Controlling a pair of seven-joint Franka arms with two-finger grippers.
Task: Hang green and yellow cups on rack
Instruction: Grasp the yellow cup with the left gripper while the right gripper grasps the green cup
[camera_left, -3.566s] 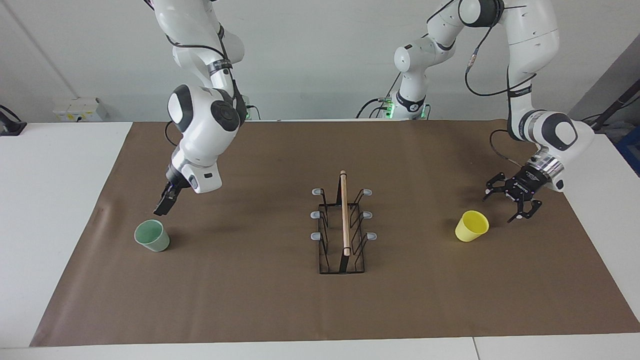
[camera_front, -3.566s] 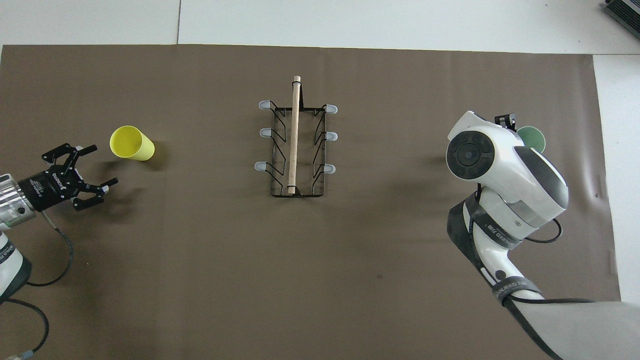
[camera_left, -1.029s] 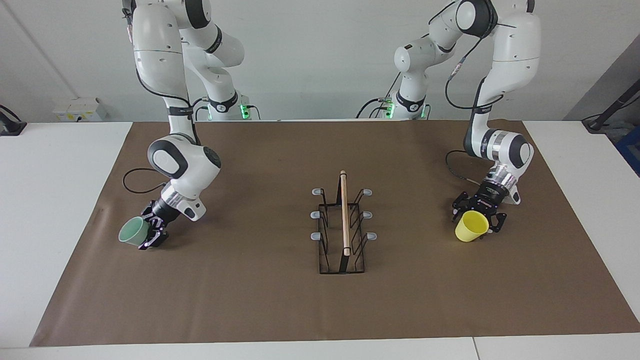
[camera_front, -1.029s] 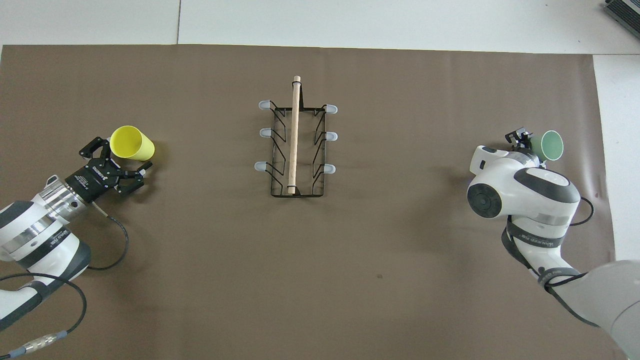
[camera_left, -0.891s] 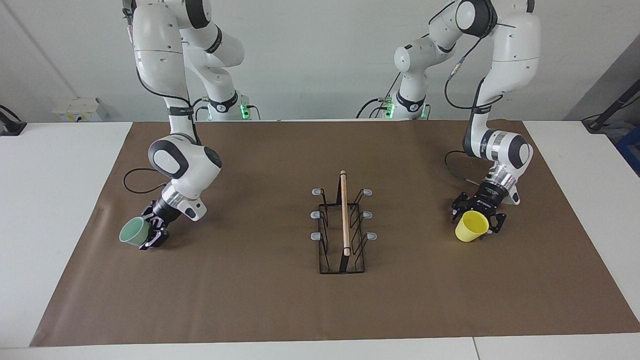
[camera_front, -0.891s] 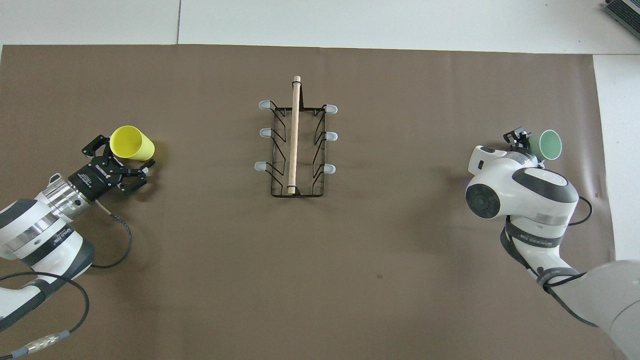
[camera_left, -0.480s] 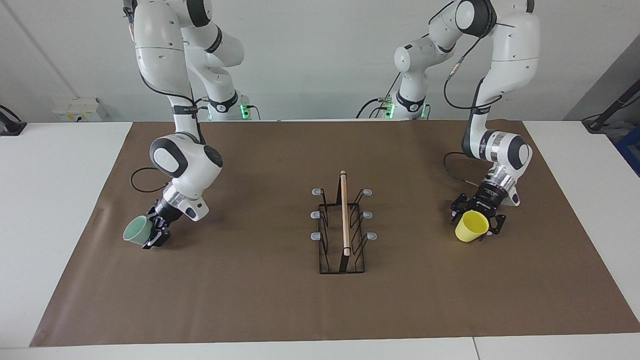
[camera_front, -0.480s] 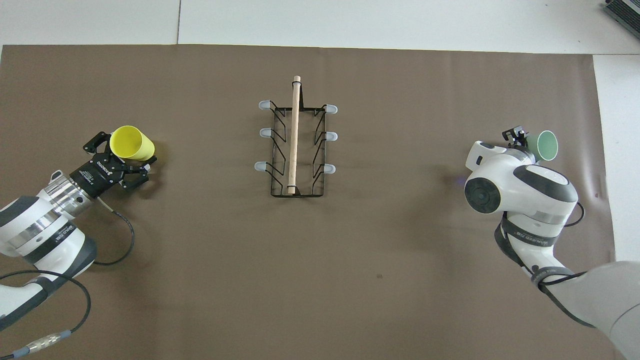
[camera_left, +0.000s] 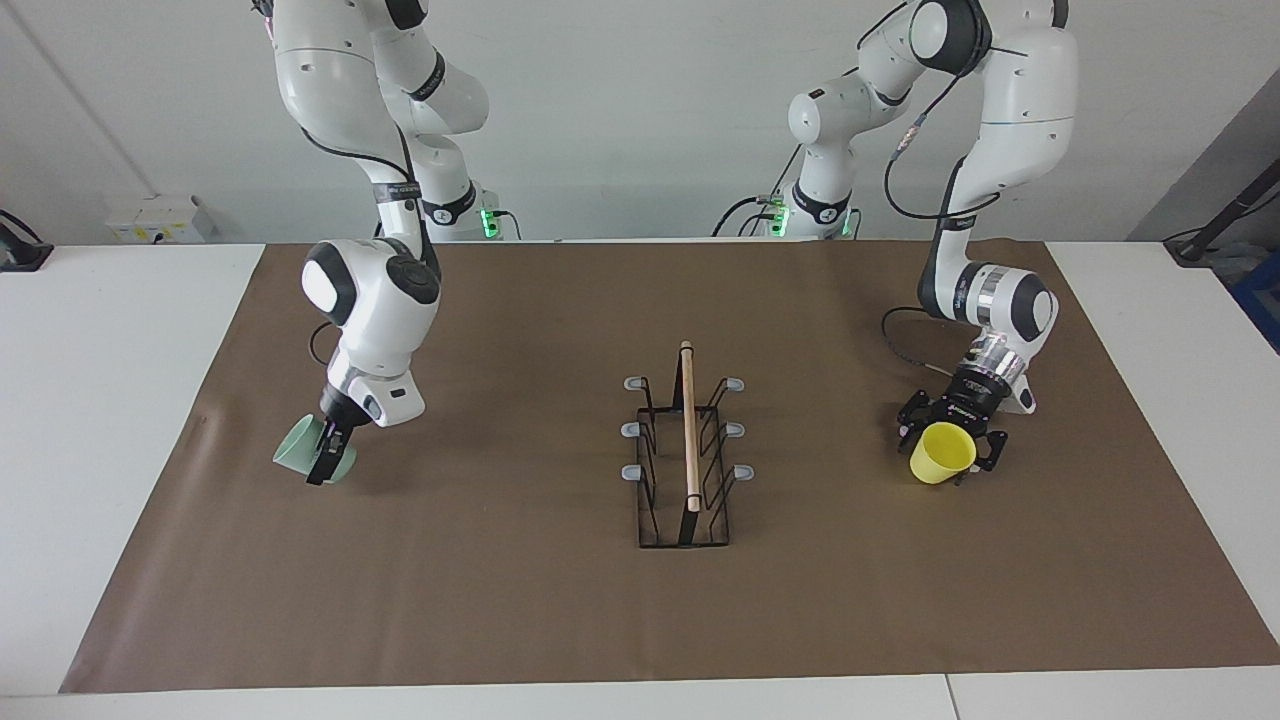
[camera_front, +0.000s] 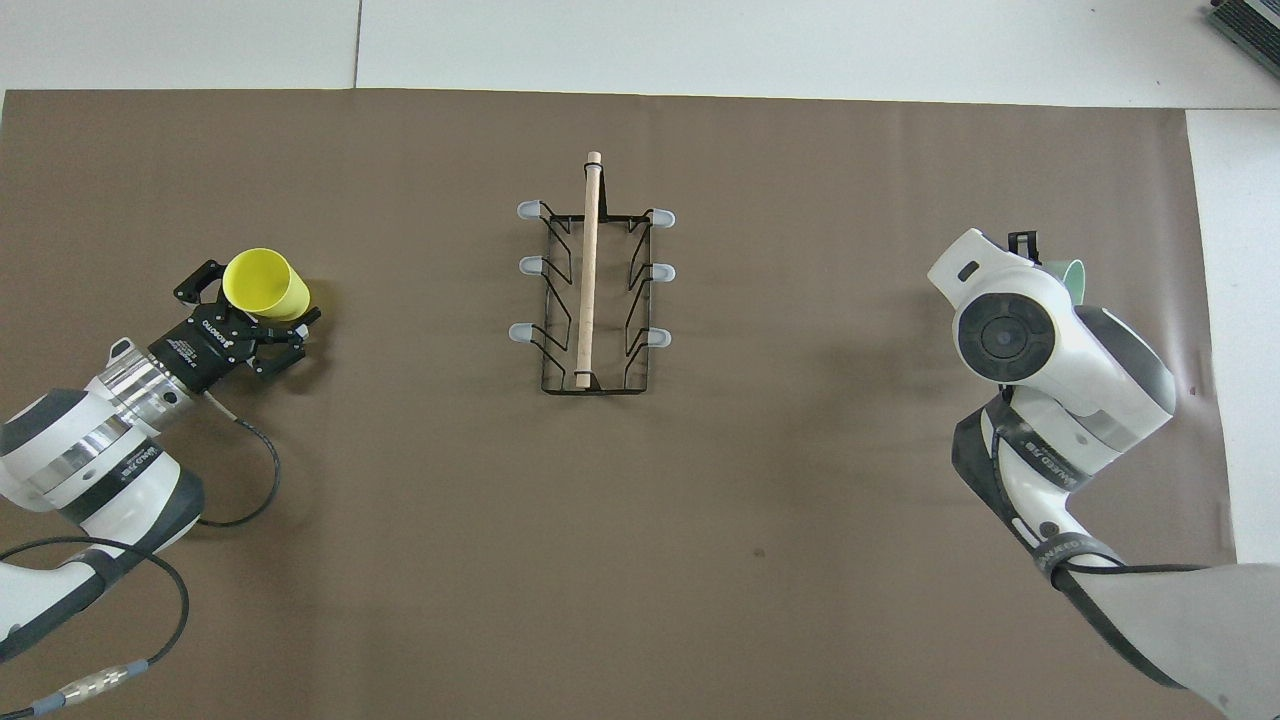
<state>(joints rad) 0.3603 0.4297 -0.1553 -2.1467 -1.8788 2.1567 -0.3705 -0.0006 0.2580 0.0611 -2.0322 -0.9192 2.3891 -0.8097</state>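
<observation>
The black wire rack (camera_left: 648, 480) (camera_front: 560, 300) with its wooden rod stands mid-table, no cup on its prongs. My right gripper (camera_left: 325, 462) is shut on the pale green cup (camera_left: 296, 452) (camera_front: 1074, 272), which hangs tilted just above the mat at the right arm's end, mouth facing away from the rack. In the overhead view the right arm covers most of that gripper. The yellow cup (camera_left: 943, 453) (camera_front: 262, 282) stands on the mat at the left arm's end. My left gripper (camera_left: 948, 447) (camera_front: 256, 296) is low and open, one finger on each side of the cup.
A brown mat (camera_left: 500, 600) covers most of the white table. A small white box (camera_left: 160, 218) sits at the table's edge nearest the robots, at the right arm's end. A black cable (camera_front: 250, 470) trails from the left wrist over the mat.
The right gripper has risen and swung toward the rack with the green cup. The left gripper has edged further around the yellow cup.
</observation>
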